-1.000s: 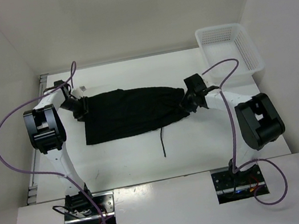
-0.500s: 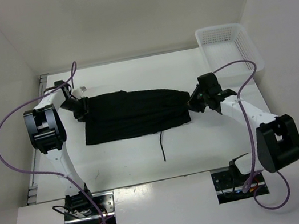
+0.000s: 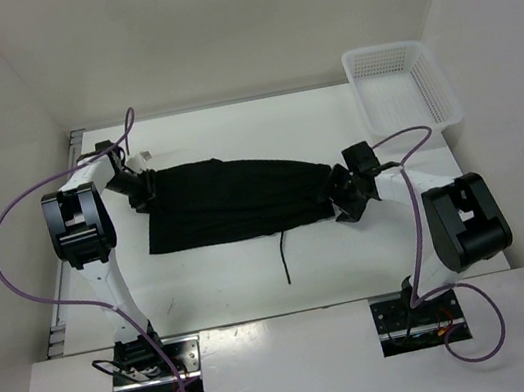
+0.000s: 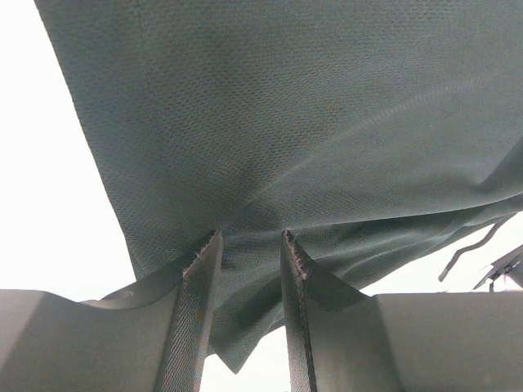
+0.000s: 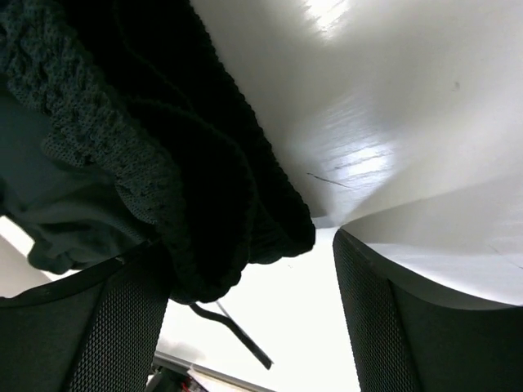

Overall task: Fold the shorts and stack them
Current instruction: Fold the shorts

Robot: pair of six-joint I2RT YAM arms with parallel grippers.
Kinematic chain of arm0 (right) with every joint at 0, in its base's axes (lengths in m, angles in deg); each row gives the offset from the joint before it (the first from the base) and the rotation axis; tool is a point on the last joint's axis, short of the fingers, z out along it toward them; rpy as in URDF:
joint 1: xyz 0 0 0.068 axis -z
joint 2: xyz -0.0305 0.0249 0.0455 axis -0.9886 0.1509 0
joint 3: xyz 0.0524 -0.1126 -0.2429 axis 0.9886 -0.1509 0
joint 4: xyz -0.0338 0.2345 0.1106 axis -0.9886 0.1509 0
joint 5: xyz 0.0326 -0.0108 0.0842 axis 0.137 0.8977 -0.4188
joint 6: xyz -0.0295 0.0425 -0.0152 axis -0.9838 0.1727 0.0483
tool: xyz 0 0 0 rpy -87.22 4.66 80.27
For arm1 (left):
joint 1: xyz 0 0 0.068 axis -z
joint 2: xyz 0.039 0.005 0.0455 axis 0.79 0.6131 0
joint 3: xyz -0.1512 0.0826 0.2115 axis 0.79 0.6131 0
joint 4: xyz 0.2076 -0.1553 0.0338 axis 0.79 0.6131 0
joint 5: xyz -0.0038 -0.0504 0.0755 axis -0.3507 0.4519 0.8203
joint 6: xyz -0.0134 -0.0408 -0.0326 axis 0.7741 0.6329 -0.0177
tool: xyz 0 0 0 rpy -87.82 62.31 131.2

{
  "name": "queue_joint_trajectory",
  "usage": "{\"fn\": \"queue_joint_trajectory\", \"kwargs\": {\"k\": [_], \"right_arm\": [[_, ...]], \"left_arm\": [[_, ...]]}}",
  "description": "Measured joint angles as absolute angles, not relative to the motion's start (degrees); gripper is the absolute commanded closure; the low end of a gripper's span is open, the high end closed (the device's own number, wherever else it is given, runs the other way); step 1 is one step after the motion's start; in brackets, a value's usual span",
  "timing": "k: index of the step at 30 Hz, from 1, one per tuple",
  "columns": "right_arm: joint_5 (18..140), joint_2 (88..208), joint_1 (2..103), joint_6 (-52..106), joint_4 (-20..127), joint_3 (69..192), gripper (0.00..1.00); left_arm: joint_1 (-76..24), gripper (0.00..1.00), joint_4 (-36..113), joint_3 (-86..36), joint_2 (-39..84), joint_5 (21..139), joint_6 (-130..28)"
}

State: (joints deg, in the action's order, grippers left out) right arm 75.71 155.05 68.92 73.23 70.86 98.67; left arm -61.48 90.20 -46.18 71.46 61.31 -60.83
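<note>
Left arm folded low, centre-left of frame; left gripper [image 3: 140,191] partly open over the left edge of the black, soft, fine-mesh fabric shorts [image 3: 228,202]. Right arm reaches in from centre-right; right gripper [image 3: 337,199] released, jaws spread, the bunched ribbed end lying between them. Shorts lie flat mid-frame on the glossy white table [image 3: 218,290]; thin black drawstring cord [image 3: 284,253] trails toward the lower edge.

A white mesh basket [image 3: 396,91] sits at the table's [image 3: 215,275] far right corner.
</note>
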Motion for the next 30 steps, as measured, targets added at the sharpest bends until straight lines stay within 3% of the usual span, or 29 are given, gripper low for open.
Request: {"fn": "queue_joint_trajectory", "kwargs": {"k": [3, 6, 9, 10, 14, 19, 30], "right_arm": [[74.70, 155.16, 69.14, 73.90, 68.87, 98.01, 0.19], [73.39, 156.05, 69.29, 74.49, 66.90, 97.84, 0.28], [71.38, 158.87, 69.38, 74.78, 64.80, 98.43, 0.57], [70.39, 160.10, 69.51, 74.97, 64.15, 98.87, 0.73], [67.75, 163.46, 70.03, 75.41, 62.33, 100.05, 0.97], [68.10, 163.16, 70.97, 74.19, 63.36, 100.66, 1.00], [86.81, 161.01, 73.49, 57.14, 77.94, 116.68, 1.00]], "left_arm": [[-61.48, 0.57, 90.20, -46.18, 71.46, 61.31, -60.85], [-61.48, 0.57, 90.18, -46.14, 71.46, 61.31, -60.83], [-61.48, 0.57, 90.18, -46.09, 71.46, 61.27, -60.83], [-61.48, 0.57, 90.18, -46.05, 71.46, 61.27, -60.83], [-61.48, 0.57, 90.27, -45.92, 71.46, 61.01, -60.81], [-61.48, 0.55, 90.62, -45.92, 71.33, 60.77, -60.85], [-59.93, 0.45, 96.48, -50.82, 71.33, 58.80, -61.07]]}}
